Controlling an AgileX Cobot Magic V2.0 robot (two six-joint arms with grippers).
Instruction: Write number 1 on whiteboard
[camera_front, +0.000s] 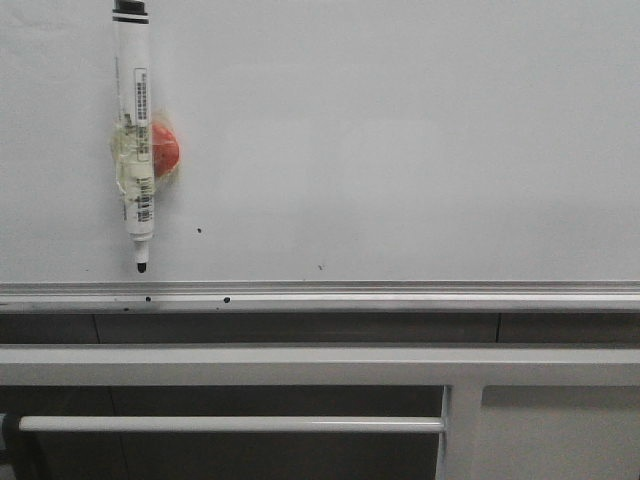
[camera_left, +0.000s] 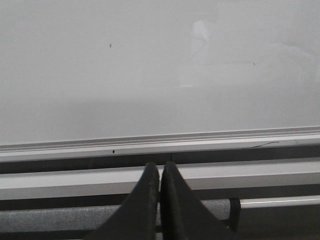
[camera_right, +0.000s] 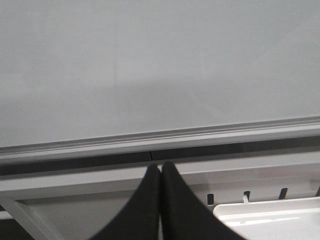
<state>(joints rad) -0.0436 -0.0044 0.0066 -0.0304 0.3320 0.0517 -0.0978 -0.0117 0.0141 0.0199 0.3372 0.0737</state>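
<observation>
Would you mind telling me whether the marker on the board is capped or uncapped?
Uncapped. The marker hangs upright on the whiteboard, its bare black tip pointing down just above the rail.

marker cap (camera_front: 131, 10): cut off by the top edge — upper end unseen
red object (camera_front: 165, 148): partly hidden behind the marker and tape — identity unclear
marker label (camera_front: 141, 95): too small to read
white tray (camera_right: 267, 219): cut off, near right
</observation>
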